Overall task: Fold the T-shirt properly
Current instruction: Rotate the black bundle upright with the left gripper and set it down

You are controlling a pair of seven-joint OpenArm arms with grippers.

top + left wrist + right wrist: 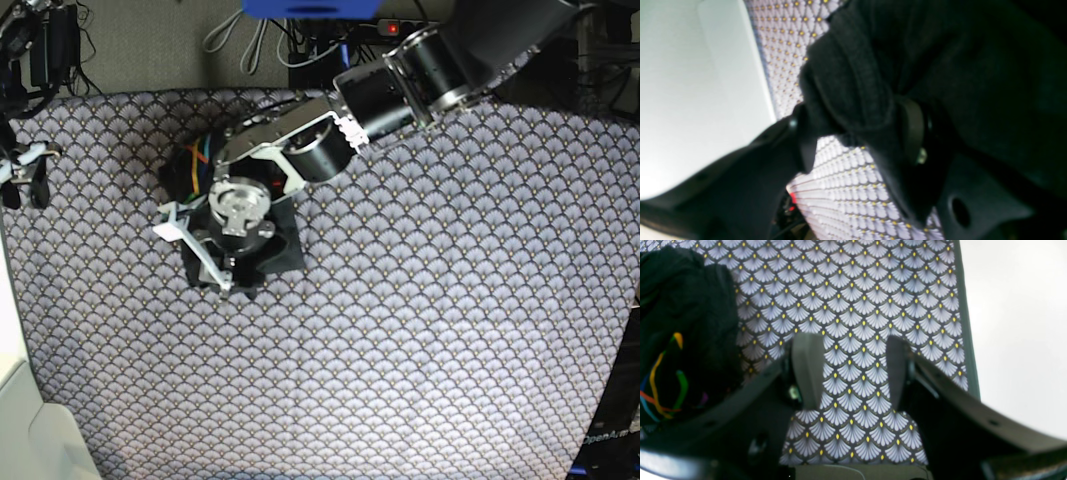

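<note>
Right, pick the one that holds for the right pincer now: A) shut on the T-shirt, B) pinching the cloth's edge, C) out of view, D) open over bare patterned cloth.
D: in the right wrist view the right pincer stands open with only the scallop-patterned cloth between its fingers; the T-shirt lies off to one side.

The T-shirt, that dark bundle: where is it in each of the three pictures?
Left wrist view: the T-shirt fills the upper right, with a fold between the left gripper's fingers.
Right wrist view: it sits at the left edge, showing coloured stripes, apart from the right gripper.
Base view: a bunched heap left of centre, under the left arm.
Shared landmark: the scallop-patterned cloth beneath it.
</note>
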